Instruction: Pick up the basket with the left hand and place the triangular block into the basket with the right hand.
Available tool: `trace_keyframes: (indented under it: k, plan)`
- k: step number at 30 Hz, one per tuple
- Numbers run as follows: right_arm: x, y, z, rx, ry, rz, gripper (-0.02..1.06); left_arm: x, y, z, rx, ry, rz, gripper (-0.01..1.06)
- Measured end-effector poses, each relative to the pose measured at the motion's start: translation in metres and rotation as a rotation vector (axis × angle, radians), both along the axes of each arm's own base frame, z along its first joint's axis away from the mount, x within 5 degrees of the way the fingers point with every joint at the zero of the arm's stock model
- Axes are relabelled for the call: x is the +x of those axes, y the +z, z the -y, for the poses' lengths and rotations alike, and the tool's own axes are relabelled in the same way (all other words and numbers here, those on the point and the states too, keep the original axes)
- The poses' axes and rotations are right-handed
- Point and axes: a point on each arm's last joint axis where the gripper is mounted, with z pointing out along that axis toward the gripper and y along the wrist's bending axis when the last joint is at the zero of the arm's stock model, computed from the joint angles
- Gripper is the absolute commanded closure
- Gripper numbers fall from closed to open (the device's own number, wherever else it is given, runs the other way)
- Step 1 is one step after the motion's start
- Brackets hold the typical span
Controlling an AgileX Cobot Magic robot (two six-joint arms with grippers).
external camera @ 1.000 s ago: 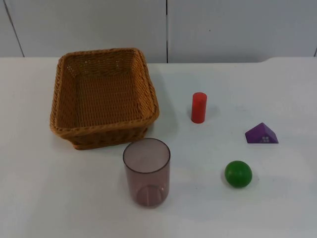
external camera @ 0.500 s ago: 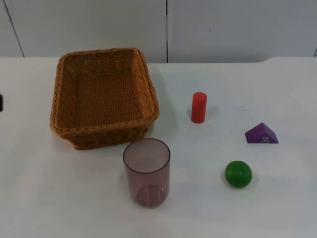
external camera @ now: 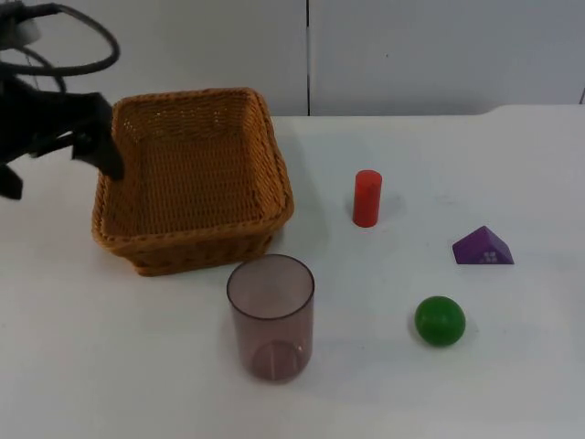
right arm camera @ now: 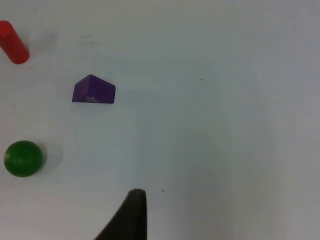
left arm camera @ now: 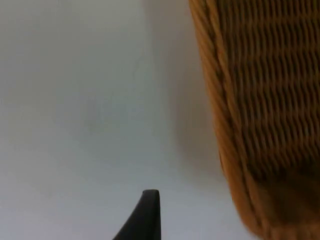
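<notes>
The brown wicker basket [external camera: 190, 174] stands empty at the table's back left. My left gripper [external camera: 62, 172] hovers open at the basket's left rim, one finger [external camera: 105, 154] over the rim and the other farther left. In the left wrist view the basket's woven wall [left arm camera: 260, 100] rises beside a black fingertip [left arm camera: 149, 212]. The purple triangular block [external camera: 483, 247] lies on the table at the right. The right wrist view looks down on that block [right arm camera: 93, 90] from some way off, past a fingertip [right arm camera: 134, 212] of my right gripper.
A clear pinkish cup [external camera: 271, 316] stands upright just in front of the basket. A red cylinder [external camera: 366, 198] stands mid-table, and a green ball [external camera: 440, 320] lies in front of the purple block. The grey partition wall [external camera: 411, 55] closes the back.
The left arm has come in from the upper left and its gripper now sits at the basket's left rim. The objects on the table have not moved.
</notes>
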Motion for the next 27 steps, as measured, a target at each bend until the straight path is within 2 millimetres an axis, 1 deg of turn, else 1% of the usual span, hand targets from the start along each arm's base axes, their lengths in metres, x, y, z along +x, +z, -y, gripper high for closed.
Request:
trace_keyframes:
  k: [1,3,4,5,8,9,12,14,15,16,17,19,21,22,26,27]
  plan:
    - [0.000,0.000,0.000,0.000,0.000,0.000,-0.01,0.012,-0.001,0.001,-0.001,-0.001,0.009,0.11]
    - [0.000,0.000,0.000,0.000,0.000,0.004,-0.01,0.031,-0.012,0.002,-0.001,-0.008,-0.006,0.11]
    - [0.000,0.000,0.000,0.000,0.000,0.004,-0.01,0.031,-0.012,0.002,-0.001,-0.008,-0.006,0.11]
    - [0.000,0.000,0.000,0.000,0.000,0.006,-0.01,0.040,-0.015,0.002,-0.001,-0.009,-0.002,0.11]
    - [0.001,0.001,0.000,-0.002,0.000,0.012,-0.01,0.062,-0.036,0.004,-0.003,-0.014,-0.025,0.11]
    - [0.001,0.001,0.000,-0.002,0.000,0.012,-0.01,0.062,-0.036,0.004,-0.003,-0.014,-0.025,0.11]
    - [0.001,0.001,0.000,-0.002,0.000,0.014,-0.01,0.080,-0.055,0.009,-0.003,-0.023,-0.037,0.11]
    - [0.001,0.001,0.000,-0.002,0.000,0.015,-0.01,0.090,-0.064,0.011,-0.005,-0.027,-0.037,0.11]
    - [0.001,0.001,0.000,-0.002,0.000,0.015,-0.01,0.090,-0.064,0.011,-0.005,-0.027,-0.037,0.13]
    - [0.001,0.001,0.000,-0.002,0.000,0.015,-0.01,0.094,-0.069,0.012,-0.004,-0.029,-0.042,0.13]
    - [0.001,0.001,0.000,-0.002,0.000,0.015,-0.01,0.097,-0.074,0.013,-0.004,-0.029,-0.044,0.16]
    - [0.001,0.001,0.000,-0.002,0.000,0.015,-0.01,0.100,-0.082,0.013,-0.006,-0.025,-0.055,0.27]
    - [0.001,0.001,0.000,-0.002,0.000,0.015,-0.01,0.100,-0.085,0.013,-0.009,-0.018,-0.062,0.44]
    - [0.001,0.001,0.000,-0.002,0.000,0.015,-0.01,0.100,-0.089,0.013,-0.010,-0.014,-0.071,0.44]
    - [0.001,0.001,0.000,-0.002,0.000,0.018,-0.01,0.100,-0.093,0.013,-0.012,-0.010,-0.080,0.74]
    - [0.001,0.001,0.000,-0.002,0.000,0.018,-0.01,0.100,-0.093,0.013,-0.012,-0.008,-0.080,0.74]
